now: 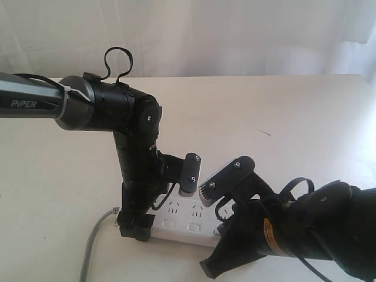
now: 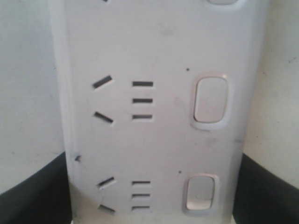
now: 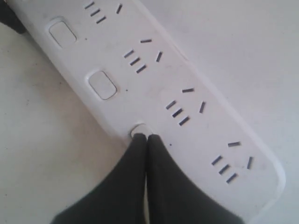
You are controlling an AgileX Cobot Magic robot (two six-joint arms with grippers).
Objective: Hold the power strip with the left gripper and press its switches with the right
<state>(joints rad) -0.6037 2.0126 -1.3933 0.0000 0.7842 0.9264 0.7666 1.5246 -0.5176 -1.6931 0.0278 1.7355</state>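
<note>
1. White plastic, smooth and round-cornered, forms the power strip (image 1: 182, 235), which lies flat on the cream table (image 1: 282, 117) toward the near side of the exterior view.
2. Its grey cord (image 1: 94, 241) curves away from the left end across the table.
3. The left tool (image 1: 136, 230) comes straight down over that left end. Its black jaws stand wide, one against each long edge of the strip, clamping it.
4. The right tool (image 3: 142, 139) has its jaws pressed together with only a thin slit between them, and it holds nothing. The joined tips rest on one of the switches (image 3: 103, 85) and hide most of that button.
5. The uncovered switches are white rounded rectangles, one beside each cluster of dark slots.
6. In the exterior view the bulky right arm, with its orange sticker (image 1: 269, 235), blocks the strip's right part. The left arm covers the other end, so only two socket groups show.
7. A pale curtain (image 1: 235, 35) hangs behind the table.
</note>
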